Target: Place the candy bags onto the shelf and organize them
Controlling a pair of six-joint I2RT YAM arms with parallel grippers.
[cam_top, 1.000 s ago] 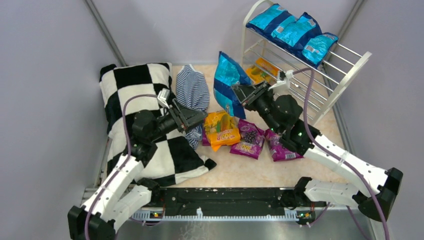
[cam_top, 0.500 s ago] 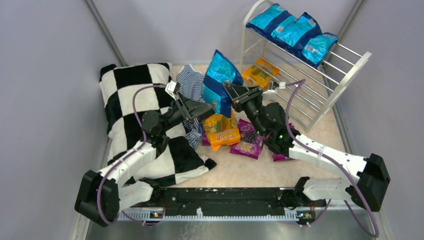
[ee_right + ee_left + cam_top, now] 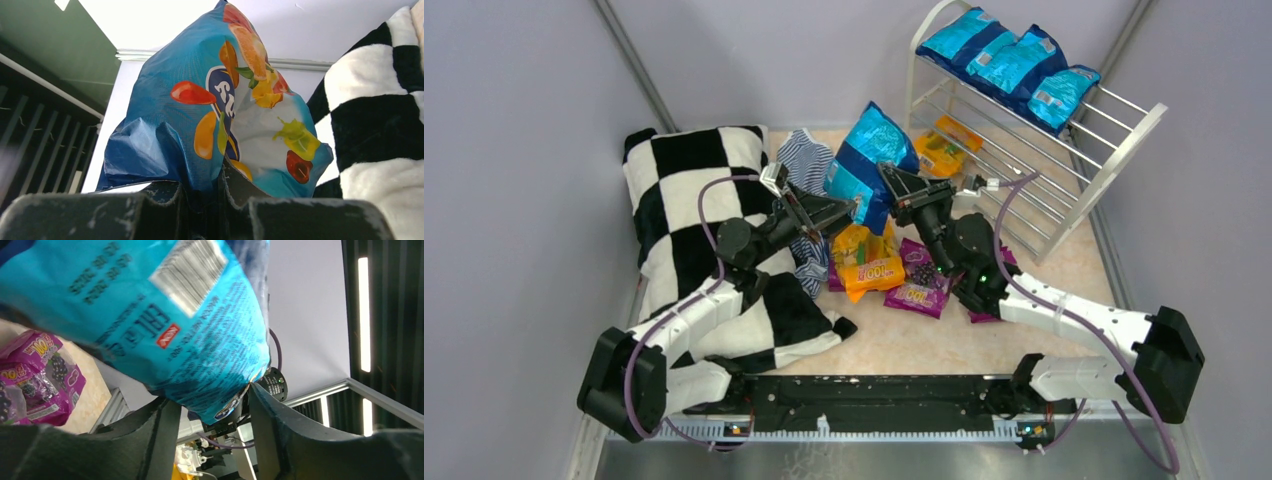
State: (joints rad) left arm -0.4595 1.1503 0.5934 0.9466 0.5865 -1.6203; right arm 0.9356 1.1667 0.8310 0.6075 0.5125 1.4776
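A blue candy bag (image 3: pixel 869 155) hangs above the table's middle, with my right gripper (image 3: pixel 887 182) shut on its lower edge. The right wrist view shows its fruit print (image 3: pixel 235 105) pinched in that gripper (image 3: pixel 205 175). My left gripper (image 3: pixel 846 212) reaches in from the left. Its fingers stand apart around the bag's lower corner (image 3: pixel 220 405), with a gap showing below it. The white shelf (image 3: pixel 1124 148) stands at the back right, with three blue bags (image 3: pixel 1014 60) on its top tier and an orange one (image 3: pixel 944 145) lower down. An orange bag (image 3: pixel 869 262) and purple bags (image 3: pixel 921 280) lie on the table.
A black-and-white checkered pillow (image 3: pixel 694 220) fills the left side, under my left arm. A blue-and-white striped cloth (image 3: pixel 809 165) lies between the pillow and the loose bags. Grey walls close in on both sides.
My right gripper has turned the blue bag almost in place. My left arm has reached forward to it, and its jaws have narrowed around the bag's corner.
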